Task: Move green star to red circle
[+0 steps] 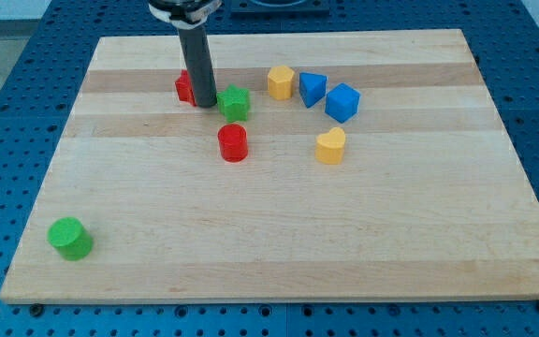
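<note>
The green star lies on the wooden board near the view's top middle. The red circle stands just below it, a small gap apart. My tip rests on the board right at the green star's left side, touching or nearly touching it. A second red block sits just left of the rod, partly hidden behind it, so its shape is unclear.
A yellow block, a blue triangle-like block and a blue cube sit in a row right of the star. A yellow heart lies below them. A green cylinder is at the bottom left.
</note>
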You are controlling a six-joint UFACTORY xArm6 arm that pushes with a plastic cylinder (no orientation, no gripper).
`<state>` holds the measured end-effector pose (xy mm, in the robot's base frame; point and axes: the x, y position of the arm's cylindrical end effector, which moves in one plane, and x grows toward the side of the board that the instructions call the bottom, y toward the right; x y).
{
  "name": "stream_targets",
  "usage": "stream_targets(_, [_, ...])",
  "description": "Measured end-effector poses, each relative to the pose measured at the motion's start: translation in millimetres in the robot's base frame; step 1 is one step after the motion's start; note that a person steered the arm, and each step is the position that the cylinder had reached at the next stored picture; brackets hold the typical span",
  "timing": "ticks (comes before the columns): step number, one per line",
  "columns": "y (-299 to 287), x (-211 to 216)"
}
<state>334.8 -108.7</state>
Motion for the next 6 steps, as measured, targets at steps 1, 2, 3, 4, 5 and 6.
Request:
stream_targets(1, [4.7, -15.3])
stream_targets(2, [34.4, -15.6])
stream_targets(3, [63.6, -15.6])
stream_targets(4, [79.6, -14.4])
stream_targets(5, [80.6, -1.3])
stream_targets(6, [77.7, 13.5])
